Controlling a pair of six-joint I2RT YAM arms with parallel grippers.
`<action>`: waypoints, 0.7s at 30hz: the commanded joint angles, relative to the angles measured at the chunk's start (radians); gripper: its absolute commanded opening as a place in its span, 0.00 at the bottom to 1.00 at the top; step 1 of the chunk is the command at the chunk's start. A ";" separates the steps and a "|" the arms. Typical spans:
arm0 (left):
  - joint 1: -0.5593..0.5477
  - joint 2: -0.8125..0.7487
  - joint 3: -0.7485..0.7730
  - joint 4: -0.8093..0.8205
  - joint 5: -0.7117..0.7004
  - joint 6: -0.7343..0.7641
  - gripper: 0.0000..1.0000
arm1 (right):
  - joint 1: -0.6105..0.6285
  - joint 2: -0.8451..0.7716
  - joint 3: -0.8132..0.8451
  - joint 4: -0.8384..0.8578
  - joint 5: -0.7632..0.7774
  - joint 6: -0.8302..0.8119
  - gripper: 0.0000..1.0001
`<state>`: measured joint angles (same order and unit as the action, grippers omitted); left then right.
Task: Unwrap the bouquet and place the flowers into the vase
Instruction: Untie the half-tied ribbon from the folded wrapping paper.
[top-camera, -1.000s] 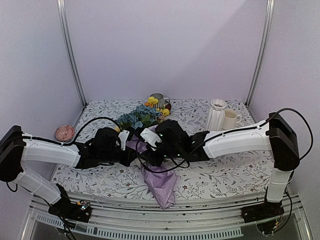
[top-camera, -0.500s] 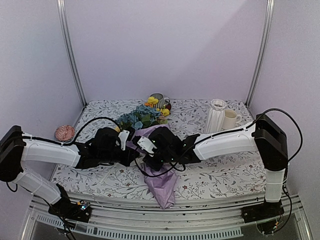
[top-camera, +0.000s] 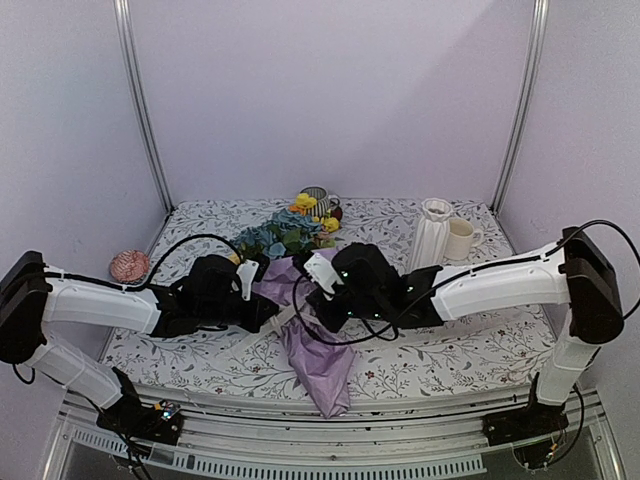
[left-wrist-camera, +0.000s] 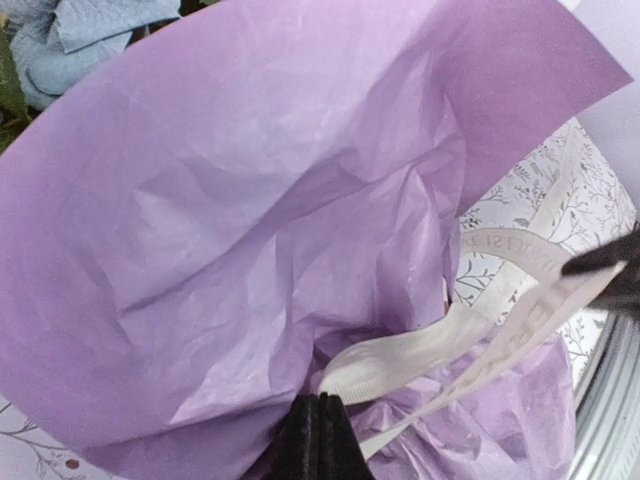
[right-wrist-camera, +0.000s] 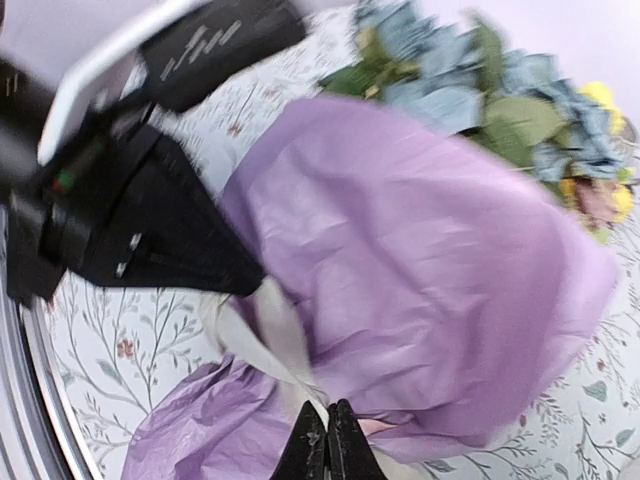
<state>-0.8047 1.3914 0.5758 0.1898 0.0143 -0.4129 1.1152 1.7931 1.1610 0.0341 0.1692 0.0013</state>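
Note:
The bouquet lies on the table between both arms, its blue and yellow flowers pointing away from me. Its crinkled lilac paper fills the left wrist view. My left gripper is shut at the tied neck, where paper and cream ribbon meet. My right gripper is shut on a strand of the ribbon, which is drawn taut from the neck. In the top view the left gripper and right gripper are close together. The white ribbed vase stands upright at the back right.
A cream mug stands right of the vase. A striped grey cup sits behind the flowers. A pink round object lies at the left edge. The paper's tail reaches toward the table's near edge.
My right gripper has closed on the ribbon and drawn back to the right, pulling the strand taut. The left gripper has stayed shut in place.

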 joint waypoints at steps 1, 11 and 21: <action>0.013 -0.008 -0.009 0.006 -0.001 0.008 0.00 | -0.073 -0.100 -0.081 0.069 0.081 0.132 0.04; 0.013 -0.016 -0.014 0.005 -0.002 0.005 0.00 | -0.313 -0.296 -0.361 0.100 0.112 0.487 0.38; 0.012 -0.020 -0.011 0.010 0.007 0.002 0.00 | -0.257 -0.367 -0.428 0.231 -0.277 0.222 0.52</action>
<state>-0.8040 1.3914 0.5732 0.1894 0.0147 -0.4129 0.8047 1.4517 0.7273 0.1749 0.0914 0.3489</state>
